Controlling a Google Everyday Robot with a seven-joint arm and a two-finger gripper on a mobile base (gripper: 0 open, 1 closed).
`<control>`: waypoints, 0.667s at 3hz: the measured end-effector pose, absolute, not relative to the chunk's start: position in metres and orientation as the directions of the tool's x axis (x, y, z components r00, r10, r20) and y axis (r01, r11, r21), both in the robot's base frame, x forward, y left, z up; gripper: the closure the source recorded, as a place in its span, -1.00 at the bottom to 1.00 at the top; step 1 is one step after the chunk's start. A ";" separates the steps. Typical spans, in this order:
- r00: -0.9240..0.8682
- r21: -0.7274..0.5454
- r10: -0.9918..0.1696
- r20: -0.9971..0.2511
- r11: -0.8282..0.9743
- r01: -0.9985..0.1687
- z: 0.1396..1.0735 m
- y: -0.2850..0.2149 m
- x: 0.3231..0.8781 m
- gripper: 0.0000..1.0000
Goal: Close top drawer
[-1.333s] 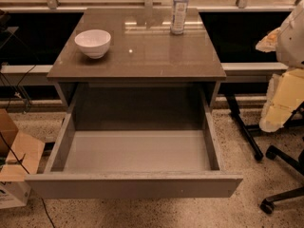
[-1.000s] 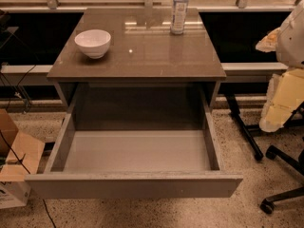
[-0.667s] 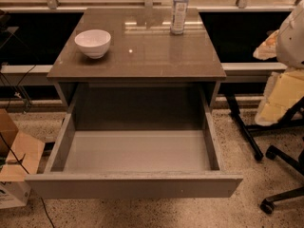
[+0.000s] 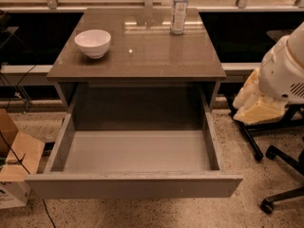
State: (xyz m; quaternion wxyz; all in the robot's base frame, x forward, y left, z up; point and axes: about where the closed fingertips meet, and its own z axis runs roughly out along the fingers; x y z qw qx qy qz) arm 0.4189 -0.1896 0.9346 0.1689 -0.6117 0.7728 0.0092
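The top drawer [image 4: 135, 152] of the grey cabinet stands pulled far out toward me, and its smooth pale grey inside holds nothing. Its plain handleless front panel [image 4: 133, 186] is at the bottom of the view. My white arm [image 4: 284, 72] comes in from the right edge. The cream-coloured gripper [image 4: 256, 107] hangs below the arm, just right of the drawer's right side wall [image 4: 211, 136], level with the cabinet's front and apart from it. The lower drawer fronts are hidden under the open drawer.
On the glossy cabinet top [image 4: 142, 51] stand a white bowl [image 4: 93, 42] at the left and a clear water bottle [image 4: 179, 9] at the back right. A cardboard box [image 4: 15, 165] sits on the floor at the left. Black chair legs with casters [image 4: 270, 175] stand at the right.
My arm and gripper have moved left and a little down, closer to the drawer's right side. The drawer, bowl and bottle have not moved.
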 end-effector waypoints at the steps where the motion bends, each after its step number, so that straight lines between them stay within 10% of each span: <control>1: -0.166 -0.133 -0.925 -0.343 0.222 -0.966 0.890 -0.169 0.399 0.73; 2: -0.190 -0.052 -0.898 -0.396 0.229 -0.972 0.840 -0.160 0.378 1.00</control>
